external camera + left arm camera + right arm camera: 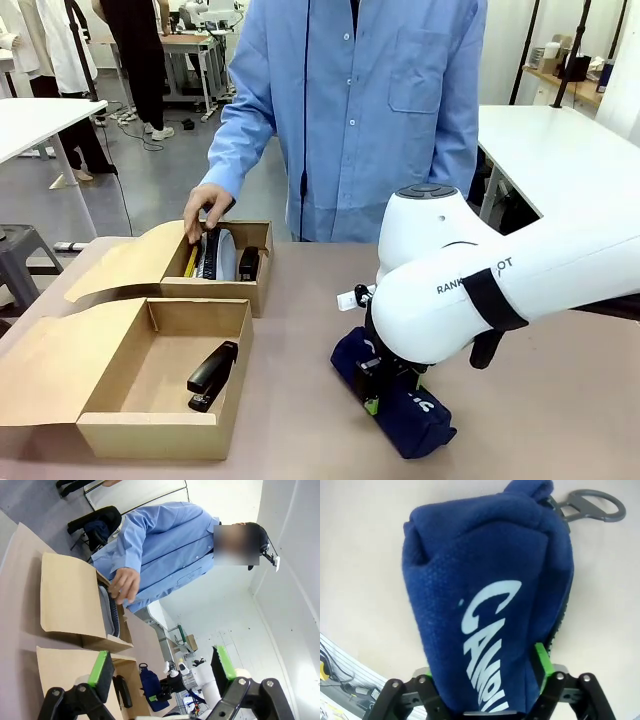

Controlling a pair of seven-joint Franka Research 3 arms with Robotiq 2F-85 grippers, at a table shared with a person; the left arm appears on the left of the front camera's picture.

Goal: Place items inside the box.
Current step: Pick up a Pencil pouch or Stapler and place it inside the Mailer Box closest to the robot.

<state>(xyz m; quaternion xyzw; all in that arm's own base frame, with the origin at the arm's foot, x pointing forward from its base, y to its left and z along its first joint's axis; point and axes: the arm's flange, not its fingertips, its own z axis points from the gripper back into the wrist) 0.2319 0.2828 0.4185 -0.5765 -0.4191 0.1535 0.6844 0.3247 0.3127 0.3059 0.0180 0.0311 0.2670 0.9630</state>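
My right claw (485,685) was closing on the limp navy pouch (480,570); I feared it might sag, slip free or snag the box (150,435) rim. Left claw (162,667) gaped open.

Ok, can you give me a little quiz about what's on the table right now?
1. True or false: the right pincer is shut on the navy CAMPUS pouch.
2. What lies in the larger cardboard box? A) a black stapler B) scissors C) a cup
3. Fill in: the person's ____ reaches into the smaller cardboard box.

Key: 1 false; 2 A; 3 hand.
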